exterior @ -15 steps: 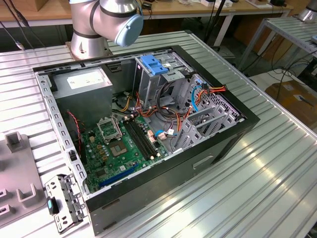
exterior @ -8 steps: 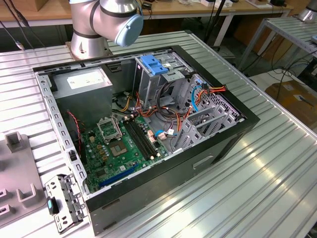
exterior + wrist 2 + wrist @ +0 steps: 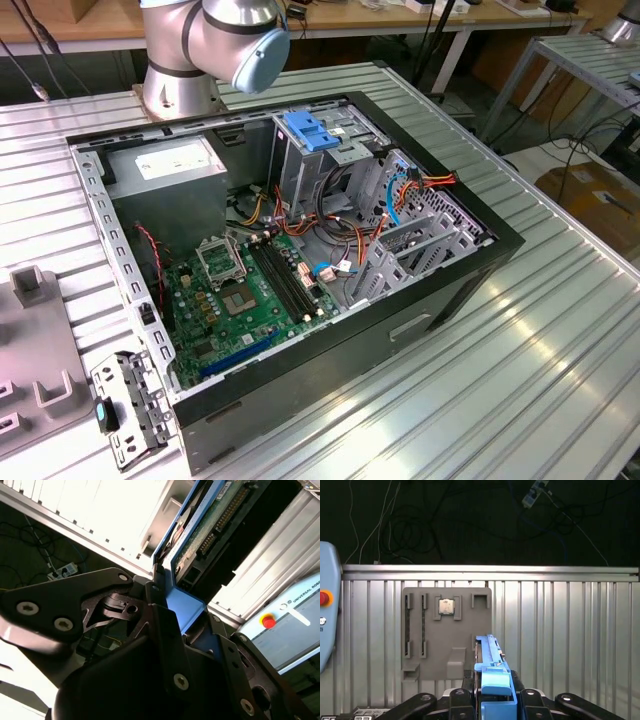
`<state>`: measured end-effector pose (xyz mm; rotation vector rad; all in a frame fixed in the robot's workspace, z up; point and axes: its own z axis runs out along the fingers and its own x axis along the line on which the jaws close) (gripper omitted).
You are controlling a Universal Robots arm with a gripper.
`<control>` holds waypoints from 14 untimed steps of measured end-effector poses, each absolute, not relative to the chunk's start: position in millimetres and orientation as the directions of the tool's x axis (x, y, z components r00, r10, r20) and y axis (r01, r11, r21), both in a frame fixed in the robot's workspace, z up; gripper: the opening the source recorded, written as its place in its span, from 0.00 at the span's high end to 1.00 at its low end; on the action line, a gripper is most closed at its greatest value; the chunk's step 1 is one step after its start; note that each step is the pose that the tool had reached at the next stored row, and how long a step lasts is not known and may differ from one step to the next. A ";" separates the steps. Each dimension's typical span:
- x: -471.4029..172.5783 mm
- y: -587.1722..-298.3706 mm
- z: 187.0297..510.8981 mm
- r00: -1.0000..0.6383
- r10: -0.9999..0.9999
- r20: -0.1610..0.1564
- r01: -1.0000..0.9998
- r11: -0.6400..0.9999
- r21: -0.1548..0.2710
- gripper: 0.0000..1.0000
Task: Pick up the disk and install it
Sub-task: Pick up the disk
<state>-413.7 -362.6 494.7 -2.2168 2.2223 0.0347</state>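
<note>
Within the claw (image 3: pixel 492 696) sits the disk (image 3: pixel 489 652), clamped edgewise.

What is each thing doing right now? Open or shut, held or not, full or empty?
Black robot gripper: shut on the disk.
Flat disk with blue plastic side rails: held in the gripper, not yet in the case.
Black metal computer case: lying on its side, open, cover off.
Grey plastic parts tray: holds one square silver chip.
</note>
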 end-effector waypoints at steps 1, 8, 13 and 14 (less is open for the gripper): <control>-413.5 -364.1 494.7 -0.003 -1.000 -0.017 -1.000 0.002 0.014 0.63; -412.6 -366.8 504.5 -0.003 -1.000 -0.017 -1.000 0.002 0.014 0.63; -406.0 -366.8 513.8 -0.004 -1.000 -0.016 -1.000 0.004 0.014 0.63; -403.4 -366.9 513.8 -0.005 -1.000 -0.016 -1.000 0.005 0.014 0.63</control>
